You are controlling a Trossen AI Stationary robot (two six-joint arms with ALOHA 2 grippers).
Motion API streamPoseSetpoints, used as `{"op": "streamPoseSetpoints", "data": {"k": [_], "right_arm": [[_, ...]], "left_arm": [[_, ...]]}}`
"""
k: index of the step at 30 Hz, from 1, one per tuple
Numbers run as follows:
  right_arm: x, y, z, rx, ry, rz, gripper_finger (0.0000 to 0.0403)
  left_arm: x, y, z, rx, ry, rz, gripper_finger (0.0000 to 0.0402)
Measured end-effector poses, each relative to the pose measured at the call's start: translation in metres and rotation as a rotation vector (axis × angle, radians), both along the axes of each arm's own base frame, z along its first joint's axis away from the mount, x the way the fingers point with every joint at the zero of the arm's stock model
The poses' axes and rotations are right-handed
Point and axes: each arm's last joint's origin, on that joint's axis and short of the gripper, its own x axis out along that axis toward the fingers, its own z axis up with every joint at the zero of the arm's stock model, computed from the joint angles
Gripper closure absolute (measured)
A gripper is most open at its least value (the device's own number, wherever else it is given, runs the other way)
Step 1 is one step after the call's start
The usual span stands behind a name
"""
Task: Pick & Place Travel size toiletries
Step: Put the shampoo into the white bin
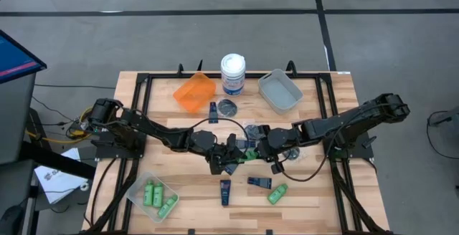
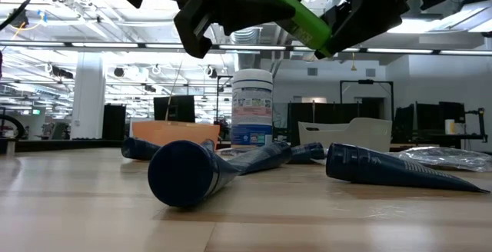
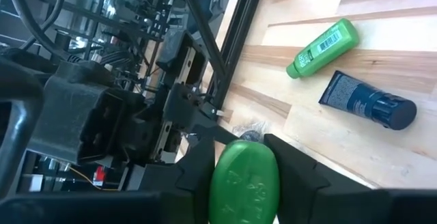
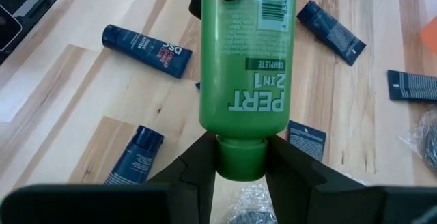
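Note:
A bright green little bottle (image 2: 302,19) hangs in the air over the table's middle, between my two grippers. My left gripper (image 3: 243,161) is shut on its base end and my right gripper (image 4: 240,157) on its cap end; in the high view they meet at the bottle (image 1: 242,154). Another green bottle (image 1: 277,193) and dark navy tubes (image 1: 225,190) (image 1: 259,183) lie flat on the near part of the table. A navy tube (image 1: 213,111) and a round dark pot (image 1: 227,107) lie farther back. My left gripper pinches the bottle's base end (image 3: 244,183) between its two fingers, coming from the table's left, along the bottle. The bottle is lifted clear of the table and tilted. My right gripper pinches the bottle's green cap (image 4: 240,161) between its two fingers (image 4: 194,162), coming from the table's right, along the bottle. The labelled body (image 4: 247,60) reaches away from the fingers toward the other gripper.
A clear bin (image 1: 140,185) at the near left holds several green bottles. An orange bin (image 1: 194,92), a white tub with a blue label (image 1: 232,73) and a grey bin (image 1: 280,90) stand along the far edge. Crinkled clear wrapping (image 1: 252,129) lies near the middle.

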Motion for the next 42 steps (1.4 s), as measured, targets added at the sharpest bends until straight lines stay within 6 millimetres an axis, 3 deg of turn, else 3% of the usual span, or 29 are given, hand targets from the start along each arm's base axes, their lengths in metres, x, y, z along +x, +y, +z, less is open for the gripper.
{"op": "streamPoseSetpoints", "data": {"k": [11, 20, 30, 37, 42], "right_arm": [[0.0, 0.001, 0.0, 0.0, 0.001, 0.0, 0.0296], [-0.001, 0.0, 0.0, -0.004, 0.007, -0.001, 0.0224], [-0.026, -0.006, 0.009, 0.032, 0.125, -0.058, 0.0161], [-0.04, -0.009, 0.007, 0.044, 0.245, -0.118, 0.0169], [-0.042, -0.01, 0.004, 0.037, 0.281, -0.13, 0.0175]], "left_arm": [[0.0, 0.0, 0.0, -0.038, 0.003, 0.031, 0.0298], [-0.002, -0.007, 0.0, -0.034, -0.004, 0.12, 0.0299], [-0.007, -0.02, 0.0, -0.045, -0.022, 0.317, 0.03], [-0.023, -0.05, 0.006, -0.24, -0.091, 0.552, 0.03], [-0.053, -0.083, 0.031, -0.45, -0.173, 0.591, 0.03]]}}
